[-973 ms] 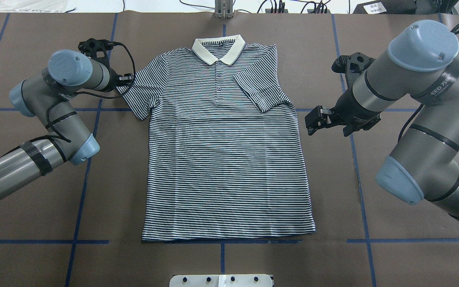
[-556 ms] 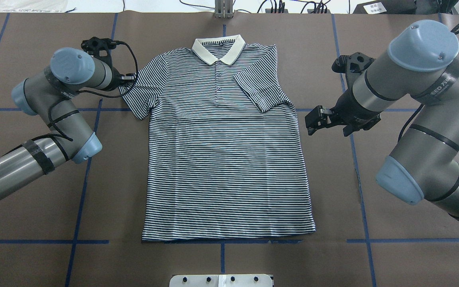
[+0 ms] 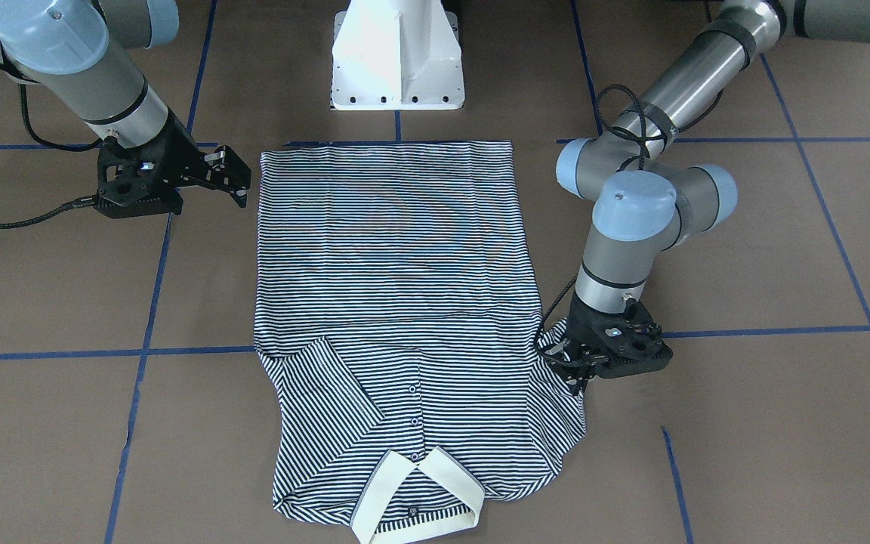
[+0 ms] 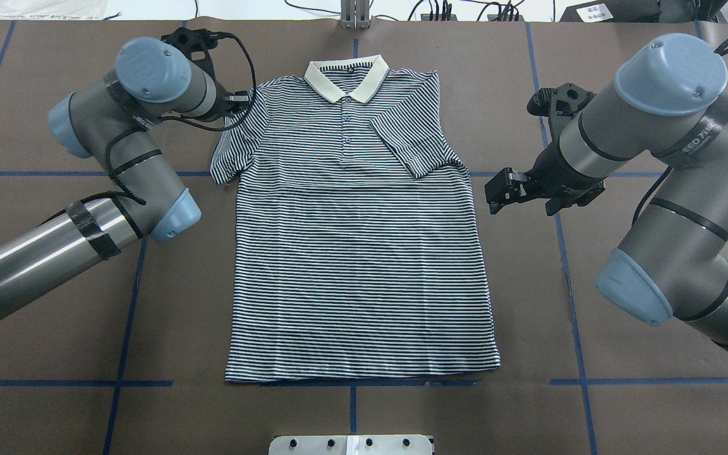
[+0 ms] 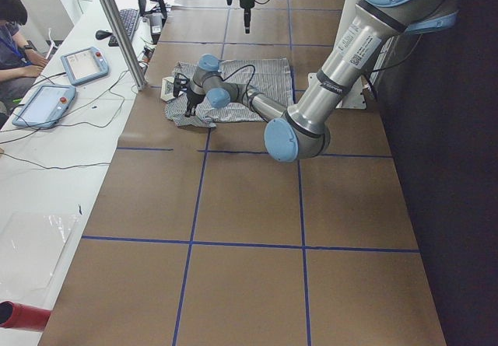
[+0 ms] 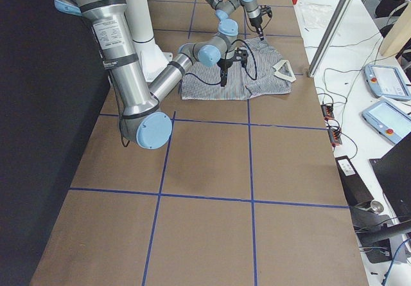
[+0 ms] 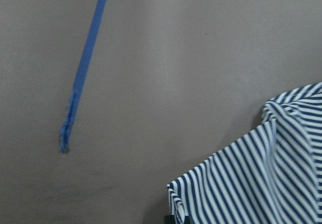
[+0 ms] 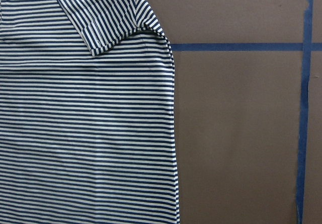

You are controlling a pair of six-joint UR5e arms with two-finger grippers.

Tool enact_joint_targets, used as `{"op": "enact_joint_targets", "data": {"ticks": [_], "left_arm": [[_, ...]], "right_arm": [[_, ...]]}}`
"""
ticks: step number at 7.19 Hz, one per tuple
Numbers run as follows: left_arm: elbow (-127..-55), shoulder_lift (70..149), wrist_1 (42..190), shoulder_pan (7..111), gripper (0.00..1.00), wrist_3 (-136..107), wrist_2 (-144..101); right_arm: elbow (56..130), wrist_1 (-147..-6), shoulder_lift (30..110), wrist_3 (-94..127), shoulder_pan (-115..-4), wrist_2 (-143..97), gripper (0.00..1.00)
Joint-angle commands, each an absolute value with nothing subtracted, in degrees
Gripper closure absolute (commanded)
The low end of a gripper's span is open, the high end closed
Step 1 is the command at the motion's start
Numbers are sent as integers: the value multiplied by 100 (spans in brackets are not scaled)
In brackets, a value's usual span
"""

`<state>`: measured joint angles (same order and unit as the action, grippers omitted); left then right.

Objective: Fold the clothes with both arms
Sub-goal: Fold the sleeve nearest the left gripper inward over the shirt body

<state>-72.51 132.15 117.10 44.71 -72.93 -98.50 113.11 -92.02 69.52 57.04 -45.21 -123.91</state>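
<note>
Progress is early, by my reading. At the left, the left gripper [image 3: 569, 364] is at the outer edge of a sleeve [image 4: 232, 151]. As far as the front view shows, its jaws are pinched on the striped cloth. That sleeve is rucked and drawn in toward the body, not lying spread, and the left wrist view shows its cuff partly doubled over. I judge this sleeve's fold to be under way and not yet laid down.

In the middle, the shirt [image 4: 357, 265] lies face up on the table [image 4: 54, 411], flat and at full length. Its collar [image 4: 345, 79] is at the side far from the robot and its hem [image 4: 364, 373] at the near side.

To the right of the placket, the other sleeve [image 4: 411, 145] is already turned in across the chest, so that step looks done. Further right, the right gripper [image 4: 495, 193] hangs just beside the shirt's side edge, a little below that folded sleeve. Its jaws are spread, hold nothing and are clear of the cloth.

What seems left is to lay the pinched sleeve inward to match the other. After that the body still needs folding, since neither side nor the hem has been turned over. Most of the task appears to lie ahead.
</note>
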Motion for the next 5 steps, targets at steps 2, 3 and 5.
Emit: {"op": "enact_joint_targets", "data": {"ticks": [2, 3, 5], "left_arm": [[-6208, 14280, 12108, 4105, 100, -8602, -9826], [-5822, 14343, 12433, 4113, 100, -8613, -9800], [-5678, 14326, 12630, 4105, 1, -8561, -9800]], "right_arm": [[11312, -9202, 7013, 5704, -4518, -12384, 0], [11312, -9202, 7022, 5704, -4518, -12358, 0], [11312, -9202, 7005, 5704, -4518, -12357, 0]]}}
